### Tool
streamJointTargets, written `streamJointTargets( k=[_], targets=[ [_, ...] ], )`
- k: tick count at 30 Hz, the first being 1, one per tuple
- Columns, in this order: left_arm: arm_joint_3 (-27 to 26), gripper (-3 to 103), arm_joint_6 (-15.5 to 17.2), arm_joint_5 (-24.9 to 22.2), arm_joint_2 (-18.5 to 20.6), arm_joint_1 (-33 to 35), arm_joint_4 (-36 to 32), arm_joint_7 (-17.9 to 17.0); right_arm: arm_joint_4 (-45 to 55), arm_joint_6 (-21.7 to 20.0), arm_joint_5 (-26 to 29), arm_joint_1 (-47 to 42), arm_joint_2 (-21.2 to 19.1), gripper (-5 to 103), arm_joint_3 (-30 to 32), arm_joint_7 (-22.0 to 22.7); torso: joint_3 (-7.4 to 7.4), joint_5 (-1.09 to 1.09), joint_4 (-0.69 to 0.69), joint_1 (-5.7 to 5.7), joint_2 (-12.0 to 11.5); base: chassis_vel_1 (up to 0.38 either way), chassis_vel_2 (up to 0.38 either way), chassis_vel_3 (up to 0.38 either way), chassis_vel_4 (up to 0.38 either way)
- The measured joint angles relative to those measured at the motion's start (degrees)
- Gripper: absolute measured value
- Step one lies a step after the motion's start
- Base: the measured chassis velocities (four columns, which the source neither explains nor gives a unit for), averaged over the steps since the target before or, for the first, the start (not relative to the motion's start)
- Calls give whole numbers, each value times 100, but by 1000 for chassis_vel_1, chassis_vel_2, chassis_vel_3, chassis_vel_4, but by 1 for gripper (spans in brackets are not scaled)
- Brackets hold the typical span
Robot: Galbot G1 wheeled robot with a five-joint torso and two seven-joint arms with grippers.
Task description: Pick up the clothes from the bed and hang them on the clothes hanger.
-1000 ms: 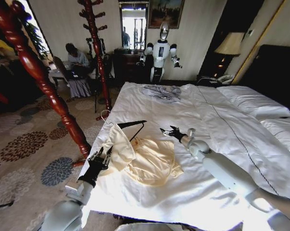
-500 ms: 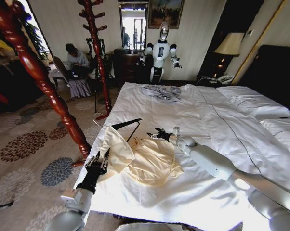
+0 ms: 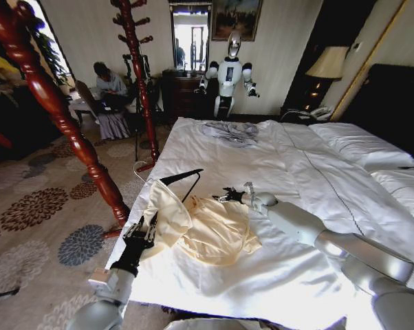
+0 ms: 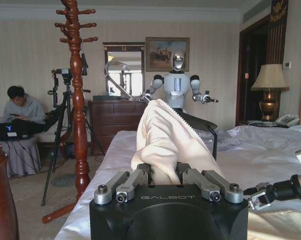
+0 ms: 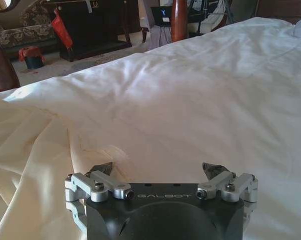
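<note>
1. My left gripper (image 3: 141,232) is clamped on a fold of the pale cream-yellow thin shirt (image 3: 210,230), at that shirt's floor-side edge.
2. The thin black triangular hanger (image 3: 183,179) pokes out of the shirt's far side (1 shoulder draped over it).
3. My right gripper (image 3: 224,196) hangs spread wide just above the shirt's far edge on the white-sheeted bed (image 3: 262,158).

Hotel-style bedroom: white-sheeted bed (image 3: 276,165), bedside lamp (image 3: 329,63) beside its headboard, dark dresser (image 3: 183,93) past its foot, patterned carpet (image 3: 35,206) alongside.
</note>
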Motion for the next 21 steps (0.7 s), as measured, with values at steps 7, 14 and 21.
streamJointTargets(
  k=[7, 14, 21],
  targets=[
    [-1, 23, 12, 7, 29, -66, 33, 15, 190, -20, 1, 2, 3, 86, -52, -236, -1, -1, 1, 0, 0, 0, 0, 0, 0],
    [0, 23, 12, 9, 101, -151, 52, 18, 124, -25, -124, 22, 36, 83, -170, -513, 0, 0, 0, 0, 0, 0, 0, 0, 0],
    [-8, 23, 16, 7, 122, -149, 52, 18, 79, -4, -129, 22, 53, 67, -171, -532, 0, 0, 0, 0, 0, 0, 0, 0, 0]
  ],
)
